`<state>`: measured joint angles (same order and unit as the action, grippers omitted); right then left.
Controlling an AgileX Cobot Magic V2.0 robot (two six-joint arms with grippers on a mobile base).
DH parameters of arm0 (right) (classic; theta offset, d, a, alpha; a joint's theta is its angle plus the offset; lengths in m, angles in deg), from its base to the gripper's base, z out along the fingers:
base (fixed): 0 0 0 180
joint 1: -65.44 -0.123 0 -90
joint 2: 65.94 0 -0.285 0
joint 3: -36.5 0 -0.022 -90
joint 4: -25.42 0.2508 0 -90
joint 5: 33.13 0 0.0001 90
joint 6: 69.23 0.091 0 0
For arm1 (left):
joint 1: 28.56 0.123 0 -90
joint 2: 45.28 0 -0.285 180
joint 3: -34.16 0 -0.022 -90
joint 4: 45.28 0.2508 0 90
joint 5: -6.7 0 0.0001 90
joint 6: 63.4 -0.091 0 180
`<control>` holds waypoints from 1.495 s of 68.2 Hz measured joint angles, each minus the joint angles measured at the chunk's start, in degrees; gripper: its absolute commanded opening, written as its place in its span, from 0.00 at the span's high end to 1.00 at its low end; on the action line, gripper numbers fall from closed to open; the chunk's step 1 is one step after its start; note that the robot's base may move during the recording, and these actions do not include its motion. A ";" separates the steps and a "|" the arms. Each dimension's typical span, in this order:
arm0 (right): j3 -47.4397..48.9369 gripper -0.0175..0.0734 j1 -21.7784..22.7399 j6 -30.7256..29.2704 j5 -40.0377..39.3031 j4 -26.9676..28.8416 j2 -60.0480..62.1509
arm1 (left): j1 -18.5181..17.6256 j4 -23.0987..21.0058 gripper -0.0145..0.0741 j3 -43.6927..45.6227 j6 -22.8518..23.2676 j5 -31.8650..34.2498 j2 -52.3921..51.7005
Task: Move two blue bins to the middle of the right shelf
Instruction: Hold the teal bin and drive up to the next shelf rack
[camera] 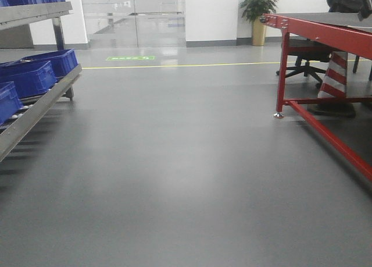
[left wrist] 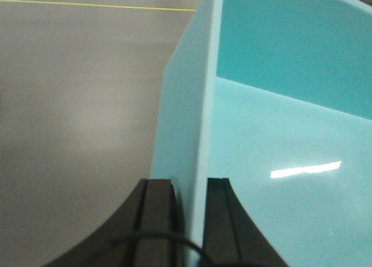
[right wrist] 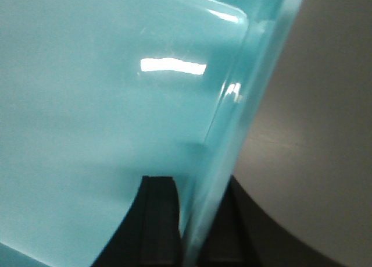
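Note:
A pale sky-blue bin (left wrist: 279, 139) fills the left wrist view. My left gripper (left wrist: 190, 188) is shut on its left side wall (left wrist: 186, 104), one finger outside and one inside. In the right wrist view the same kind of pale blue bin (right wrist: 104, 104) fills the frame, and my right gripper (right wrist: 195, 188) is shut on its right wall (right wrist: 232, 133). The bin hangs above the grey floor. Neither bin nor grippers show in the front view. I cannot tell whether one bin or two stacked are held. The right shelf middle is out of view.
In the front view a steel rack (camera: 35, 107) with royal-blue crates (camera: 32, 75) stands at the left. A red-framed table (camera: 325, 40) stands at the right, with an office chair (camera: 305, 63) and a striped post (camera: 334, 75) under it. A potted plant (camera: 258, 14) and glass doors (camera: 133, 17) are at the back.

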<state>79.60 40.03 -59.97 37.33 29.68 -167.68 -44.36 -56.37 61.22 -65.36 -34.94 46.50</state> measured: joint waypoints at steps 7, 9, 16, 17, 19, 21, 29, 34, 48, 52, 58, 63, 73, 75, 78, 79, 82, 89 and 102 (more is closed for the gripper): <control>0.00 0.98 0.00 0.00 0.00 0.00 0.00 | 0.00 0.00 0.96 0.00 0.00 0.00 0.00; 0.00 0.98 0.00 0.00 0.00 0.00 0.00 | 0.00 0.00 0.96 0.00 0.00 0.00 0.00; 0.00 0.98 0.00 0.00 0.00 0.00 0.00 | 0.00 0.00 0.96 0.00 0.00 0.00 0.00; 0.00 0.98 0.00 0.00 0.00 0.00 0.00 | 0.00 0.00 0.96 0.00 0.00 0.00 0.00; 0.00 0.98 0.00 0.00 0.00 0.00 0.00 | 0.00 0.00 0.96 0.00 0.00 0.00 0.00; 0.00 0.98 0.00 0.00 0.00 0.00 0.00 | 0.00 0.00 0.96 0.00 0.00 0.00 0.00; 0.00 0.98 0.00 0.00 0.00 0.00 0.00 | 0.00 0.00 0.96 0.00 0.00 0.00 0.00; 0.00 0.98 0.00 0.00 0.00 0.00 0.00 | 0.00 0.00 0.96 0.00 0.00 0.00 0.00; 0.00 0.98 0.00 0.00 0.00 0.00 0.00 | 0.00 0.00 0.96 0.00 0.00 0.00 0.00; 0.00 0.98 0.00 0.00 0.00 0.00 0.00 | 0.00 0.00 0.96 0.00 0.00 0.12 0.00; 0.00 0.98 0.00 0.00 0.00 0.00 0.00 | 0.00 0.00 0.96 0.00 0.00 0.12 0.00; 0.00 0.98 0.00 0.00 0.00 0.00 0.00 | 0.00 0.00 0.96 0.00 0.00 0.12 0.00; 0.00 0.98 0.00 0.00 0.00 0.00 0.00 | 0.00 0.00 0.96 0.00 0.00 0.24 0.00; 0.00 0.98 0.00 0.00 0.00 0.00 0.00 | 0.00 0.00 0.96 0.00 0.00 0.24 0.00; 0.00 0.98 0.00 0.00 0.00 0.00 0.00 | 0.00 -0.03 0.96 0.00 0.00 0.36 0.00; 0.00 0.98 0.00 0.00 0.00 0.00 0.00 | 0.00 -0.03 0.96 0.00 0.00 0.36 0.00; 0.00 0.98 0.00 0.00 0.00 0.00 0.00 | 0.00 -0.03 0.96 0.00 0.00 0.36 0.00; 0.00 0.98 0.00 0.12 0.00 0.00 0.00 | 0.00 -0.03 0.96 0.00 0.00 0.36 0.00; 0.00 0.98 0.00 0.12 0.00 0.00 0.00 | 0.00 -0.03 0.96 0.00 0.00 0.36 0.00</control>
<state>79.60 40.03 -59.84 37.33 29.68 -167.68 -44.36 -56.40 61.22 -65.36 -34.58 46.50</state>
